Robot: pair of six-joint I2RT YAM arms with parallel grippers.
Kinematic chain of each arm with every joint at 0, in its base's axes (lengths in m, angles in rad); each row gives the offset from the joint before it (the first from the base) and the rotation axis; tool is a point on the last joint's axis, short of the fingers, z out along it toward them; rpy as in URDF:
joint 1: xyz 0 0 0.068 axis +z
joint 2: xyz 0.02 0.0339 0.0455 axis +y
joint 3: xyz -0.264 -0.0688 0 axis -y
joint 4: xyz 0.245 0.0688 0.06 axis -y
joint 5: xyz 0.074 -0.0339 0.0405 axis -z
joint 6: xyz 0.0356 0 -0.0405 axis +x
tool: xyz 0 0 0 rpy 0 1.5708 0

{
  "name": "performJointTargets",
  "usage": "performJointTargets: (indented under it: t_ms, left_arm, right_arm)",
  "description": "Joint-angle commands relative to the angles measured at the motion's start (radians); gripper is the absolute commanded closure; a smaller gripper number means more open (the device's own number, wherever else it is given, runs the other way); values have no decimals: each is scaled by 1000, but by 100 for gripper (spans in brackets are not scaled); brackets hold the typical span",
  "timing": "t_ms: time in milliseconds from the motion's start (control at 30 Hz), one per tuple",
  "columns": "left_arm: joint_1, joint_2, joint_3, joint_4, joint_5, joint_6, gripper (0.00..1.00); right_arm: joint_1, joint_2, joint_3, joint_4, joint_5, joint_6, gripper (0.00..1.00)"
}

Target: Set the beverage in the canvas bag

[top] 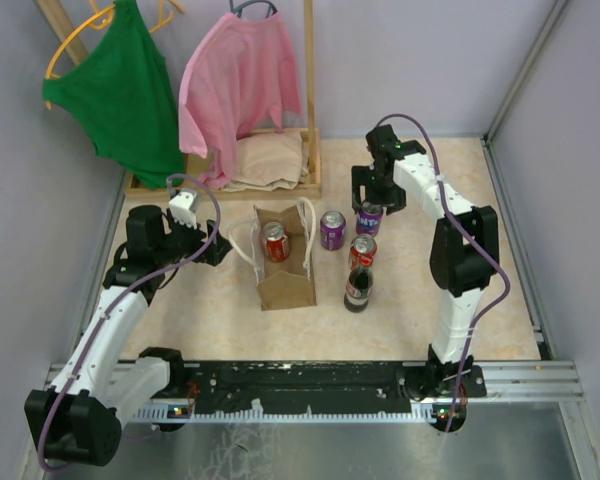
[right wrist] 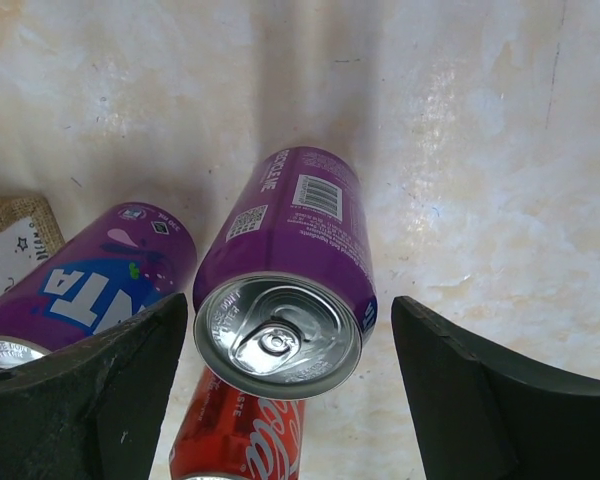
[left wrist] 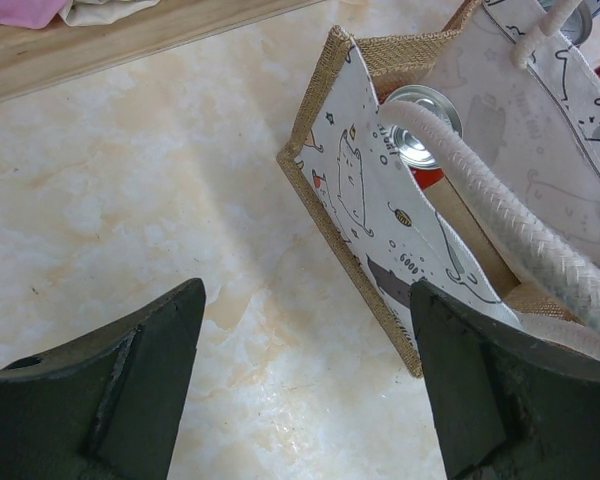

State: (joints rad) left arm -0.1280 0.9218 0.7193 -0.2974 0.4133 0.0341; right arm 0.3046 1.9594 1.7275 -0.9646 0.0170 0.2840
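The step in hand looks like the pick of another drink. The right fingers (right wrist: 80, 400) stand spread on either side of an upright purple can (right wrist: 280, 260), with a thin gap on each side, so nothing is grasped yet. By this reading, the next move calls for closing squarely on that can. It must not knock the second purple can (right wrist: 85, 285) just beside it at the left of the frame, or the loose red can (right wrist: 242, 440) at the bottom edge. Then comes the lift and the carry to the bag's mouth. The canvas bag (top: 285, 275) stands open at the centre of the surface (top: 400, 330) in the top view, with one bagged red can (top: 276, 241) inside. The left fingers (left wrist: 100, 400) are released too, in the air to the left of the bag, clear of its wall. Counted: one bag with two white handles, and five drinks, namely two purple cans, two red cans and one dark cola bottle (top: 357, 290), four of them outside the bag.
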Motion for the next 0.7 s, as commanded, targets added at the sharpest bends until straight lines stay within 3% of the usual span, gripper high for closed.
performJointTargets:
  t_ms: [0,167,333,400,600,667]
  left_arm:
    - [6,-9,19,1,18,6,11]
    - [6,-4,21,3,16,7,11]
    - [6,1,26,1,15,9,11]
    - [7,2,26,1,14,9,11]
    - [7,9,27,0,19,7,11]
    - [7,13,30,0,21,6,11]
  right_arm:
    - [-2,4,3,36,17,-9,18]
    - [-2,28,15,27,19,-14,18]
    - [-2,39,16,17,16,-14,25]
    - [-3,40,18,17,14,-14,37]
    - [-2,35,48,-6,17,-12,89]
    - [-2,31,78,-19,24,-14,99]
